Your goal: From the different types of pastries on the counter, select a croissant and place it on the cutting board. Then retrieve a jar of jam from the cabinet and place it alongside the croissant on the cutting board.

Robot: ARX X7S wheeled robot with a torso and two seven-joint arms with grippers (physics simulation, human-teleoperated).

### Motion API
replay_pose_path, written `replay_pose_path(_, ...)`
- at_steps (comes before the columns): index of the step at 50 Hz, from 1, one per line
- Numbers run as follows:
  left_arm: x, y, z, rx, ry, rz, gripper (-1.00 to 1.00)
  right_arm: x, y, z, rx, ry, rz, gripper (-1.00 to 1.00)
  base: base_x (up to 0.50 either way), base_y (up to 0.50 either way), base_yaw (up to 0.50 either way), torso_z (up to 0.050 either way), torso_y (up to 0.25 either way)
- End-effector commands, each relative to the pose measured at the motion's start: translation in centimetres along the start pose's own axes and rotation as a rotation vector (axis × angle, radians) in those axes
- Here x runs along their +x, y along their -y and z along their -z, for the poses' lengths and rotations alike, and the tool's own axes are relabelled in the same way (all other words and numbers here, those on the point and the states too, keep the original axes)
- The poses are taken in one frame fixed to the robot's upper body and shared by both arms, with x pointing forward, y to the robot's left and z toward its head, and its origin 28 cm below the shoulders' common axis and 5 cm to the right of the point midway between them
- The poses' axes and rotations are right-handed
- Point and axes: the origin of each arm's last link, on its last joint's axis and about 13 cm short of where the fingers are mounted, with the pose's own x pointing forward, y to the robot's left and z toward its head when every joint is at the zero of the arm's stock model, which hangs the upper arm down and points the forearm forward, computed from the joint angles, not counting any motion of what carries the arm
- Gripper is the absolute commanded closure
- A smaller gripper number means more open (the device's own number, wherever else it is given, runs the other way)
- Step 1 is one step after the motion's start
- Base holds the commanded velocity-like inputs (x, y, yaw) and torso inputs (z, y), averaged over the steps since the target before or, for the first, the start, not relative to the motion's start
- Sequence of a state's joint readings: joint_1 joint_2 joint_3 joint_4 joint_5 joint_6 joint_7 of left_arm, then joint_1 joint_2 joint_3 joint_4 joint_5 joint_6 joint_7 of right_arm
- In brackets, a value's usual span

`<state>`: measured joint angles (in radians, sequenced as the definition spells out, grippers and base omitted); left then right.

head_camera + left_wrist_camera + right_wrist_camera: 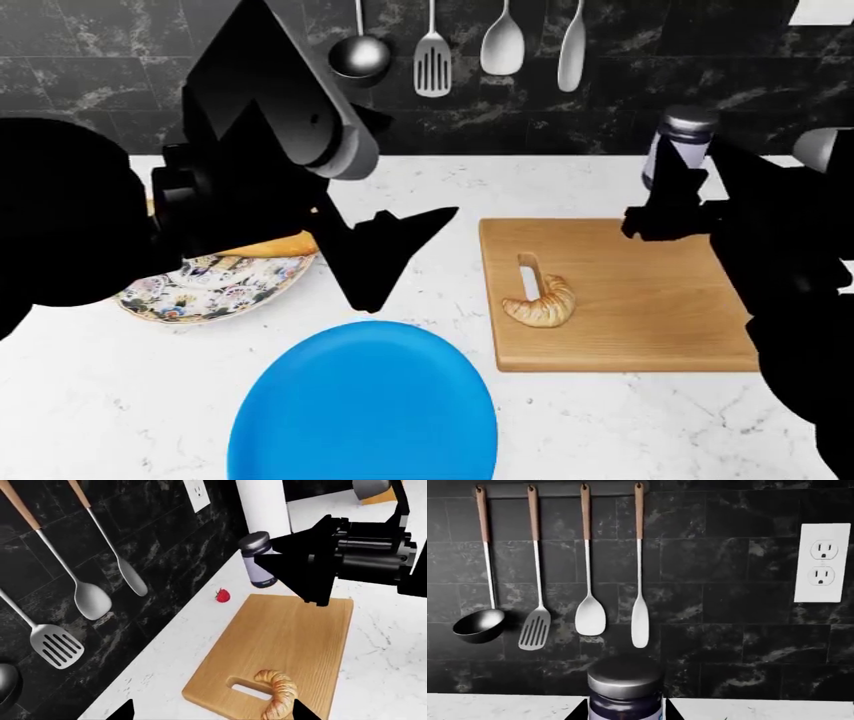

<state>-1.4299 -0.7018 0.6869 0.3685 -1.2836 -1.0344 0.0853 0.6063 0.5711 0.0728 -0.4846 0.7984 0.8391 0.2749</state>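
**Jam jar in the right fingers, board just beneath**

I've got the right gripper [663, 205] clamped on the jar of jam [257, 560], fingers pinching the glass body below the grey lid. It's rigid, smooth, likely slippery and breakable, so I judge the mid-body hold safest, set down upright and gently. The jar hangs over the far edge of the cutting board [667, 310]. The croissant [543, 301] lies on the board by the slot handle, well apart from these fingers; soft, light, flaky. The left gripper [380, 255] hovers with fingers spread, empty, near the blue plate [363, 410].
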Motion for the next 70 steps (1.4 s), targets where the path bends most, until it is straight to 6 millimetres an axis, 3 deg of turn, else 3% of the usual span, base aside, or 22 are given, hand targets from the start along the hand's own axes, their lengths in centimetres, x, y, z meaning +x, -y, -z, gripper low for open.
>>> replay_pose_path(1, -0.1, 0.0, 0.0, 0.0, 0.001, -0.005, -1.0, -2.4, 0.8, 1.4, -0.076, -0.231, -0.052, 1.0, 0.0, -0.01, -0.01, 0.0, 0.0)
replay_pose_path(10, 0.1, 0.0, -0.2, 0.002, 0.004, -0.003, -1.0, -2.3, 1.8, -1.6, -0.135, -0.301, -0.096, 1.0, 0.0, 0.0, 0.0, 0.0, 0.0)
replay_pose_path(15, 0.1, 0.0, -0.3, 0.005, 0.007, 0.001, -1.0, -2.0, 1.8, -2.0, -0.137, -0.271, -0.083, 1.0, 0.0, 0.0, 0.0, 0.0, 0.0)
replay_pose_path(36, -0.2, -0.1, 0.0, -0.003, 0.006, -0.007, -1.0, -2.8, 1.0, 2.6, -0.05, -0.314, -0.06, 1.0, 0.0, 0.0, 0.0, 0.0, 0.0)
replay_pose_path(70, -0.2, -0.1, 0.0, 0.0, 0.005, -0.006, -1.0, -3.9, 1.6, 4.3, -0.077, -0.334, -0.034, 1.0, 0.0, 0.0, 0.0, 0.0, 0.0)
